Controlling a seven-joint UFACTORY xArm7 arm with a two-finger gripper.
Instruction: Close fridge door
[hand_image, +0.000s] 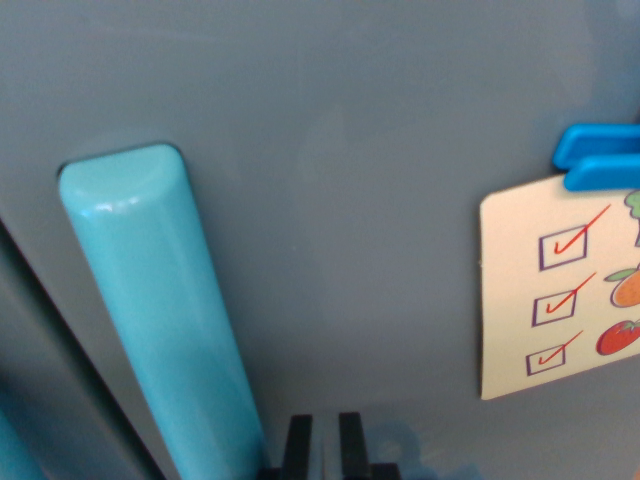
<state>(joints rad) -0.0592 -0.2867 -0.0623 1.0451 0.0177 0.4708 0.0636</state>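
Wrist view showed a checklist card (560, 290) under a blue clip (597, 157) at right, the grey fridge door (350, 150) filling the frame, its turquoise handle (160, 310) running top-left to bottom, gripper (324, 445) fingertips slightly apart against it.

Not much of the robot shows up in the wrist view, just the gripper (324, 440) poking in at the bottom edge. It's plain black, matte plastic by the look of it. Two fingers (297, 440), flat and rectangular with squared-off tips, run side by side like a pair of stubby bars. Lower down they widen into chunkier black blocks right where the frame cuts them off. Can't spot any cables, screws or markings on the bit that's visible, it's all just dark and a little blurry.
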